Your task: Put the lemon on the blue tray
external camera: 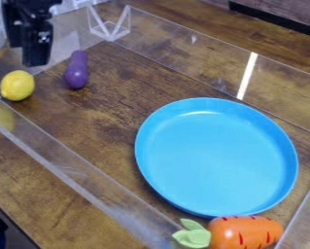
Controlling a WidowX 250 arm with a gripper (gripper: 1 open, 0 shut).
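Lemon (17,86) sits on the wooden table (112,117) at the far left of the view, close to the left edge, untouched and free-standing. Purple eggplant (77,69) stands just to its right and slightly further back, apart from it. Blue tray (217,156) lies well apart, toward the lower right; nothing on it. Orange carrot (243,233) with green leaves rests at the tray's near rim at the bottom edge of the view.

Gripper (35,60) hangs above and just behind the lemon, pointing down, between lemon and eggplant in the view. Jaws released, standing wide, nothing between them. No contact with either fruit that I can make out.

Step in hand, as I judge it: approach to the lemon, pick not yet made. Next move calls for shifting toward the lemon until the fingers straddle it, then lowering and closing. The fruit is round and smooth, so an off-centre pinch may squirt it out. Keep clear of the eggplant while descending.

Surface: dark wood grain, glossy, with a bright streak of reflected light right of centre. Clear plastic walls (66,165) fence the work area; one runs diagonally along the near left side. Room beyond is barely visible
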